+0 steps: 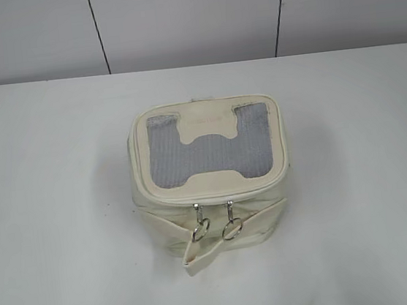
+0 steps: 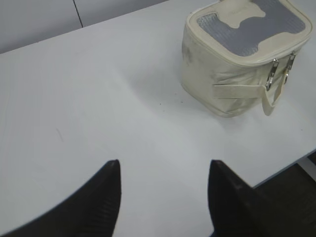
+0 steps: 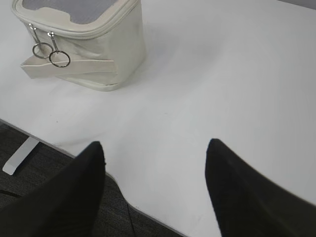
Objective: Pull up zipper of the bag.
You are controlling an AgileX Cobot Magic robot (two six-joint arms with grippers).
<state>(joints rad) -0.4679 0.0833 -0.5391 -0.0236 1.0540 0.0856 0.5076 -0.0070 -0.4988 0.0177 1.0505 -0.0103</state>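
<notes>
The cream-white boxy bag (image 1: 211, 188) stands in the middle of the white table, its lid with H-shaped grey mesh panel facing up. The zipper (image 1: 212, 200) runs round the lid rim; its two sliders sit side by side at the front, their silver ring pulls (image 1: 232, 229) hanging over the cream strap. The bag also shows in the left wrist view (image 2: 227, 79) and the right wrist view (image 3: 98, 54). My left gripper (image 2: 164, 165) is open and empty, over bare table left of the bag. My right gripper (image 3: 155, 145) is open and empty, right of the bag near the front edge.
The white table (image 1: 49, 214) lies all round the bag. Its front edge shows in the right wrist view (image 3: 59, 145), with dark floor below. A grey panelled wall (image 1: 188, 18) stands behind the table. Neither arm shows in the exterior view.
</notes>
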